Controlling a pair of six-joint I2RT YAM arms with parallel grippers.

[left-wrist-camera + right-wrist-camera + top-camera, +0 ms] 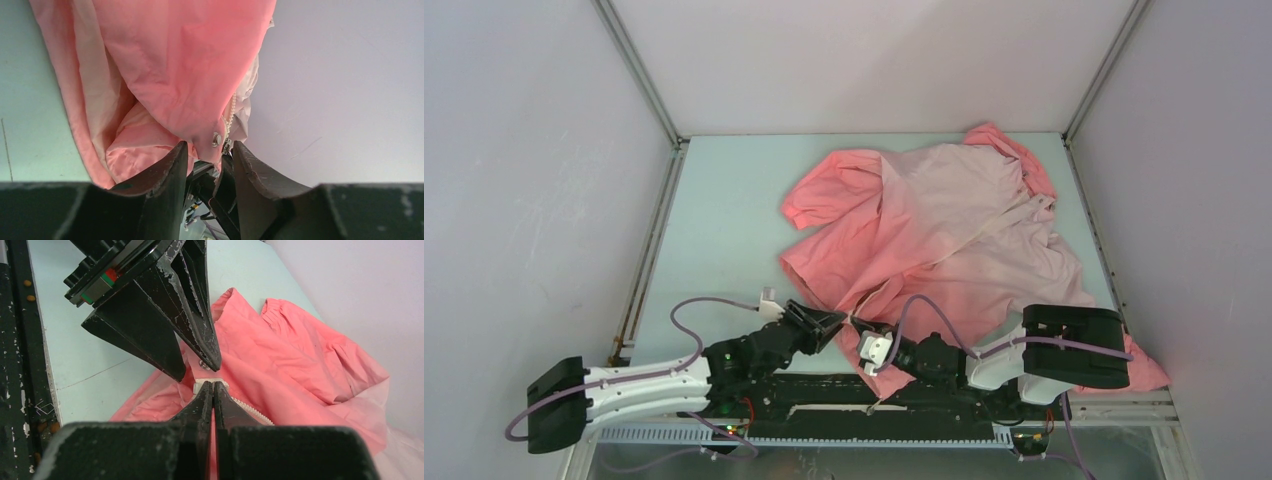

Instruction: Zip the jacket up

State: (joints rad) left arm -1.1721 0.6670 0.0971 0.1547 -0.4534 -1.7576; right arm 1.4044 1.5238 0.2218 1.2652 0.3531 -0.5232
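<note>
**Both hands meet at the hem, zip not yet started**

The right hand [214, 384] is the busy one. Its fingers are pressed together, pinching a small white piece at the bottom end of the zipper [251, 413]. Whether that piece is the pull or just the tape end, the pictures don't say.

Right against it is the left hand [209, 144]. Its fingers are spread and straddle the hem corner, and the snap [216, 139] sits in the gap between them. The cloth does not look clamped there.

Outward from the two hands lies the rest of the jacket [944, 220]. It spreads across the middle and right of the desk [724, 200], rumpled, coral at the near hem and paler further up. One edge spills over the desk's near right side. From above, the pale zipper line runs diagonally away toward the far right.

So which step is this? It looks like the very start: the two bottom ends are being gathered so the zipper can engage. None of it appears closed yet.

The next move calls for the left hand to close firmly on its corner and hold the hem taut. The two ends then have to line up squarely. With cloth this thin and loose, a fold could easily slip between them, so the pull up the front only makes sense once they are seated.
</note>
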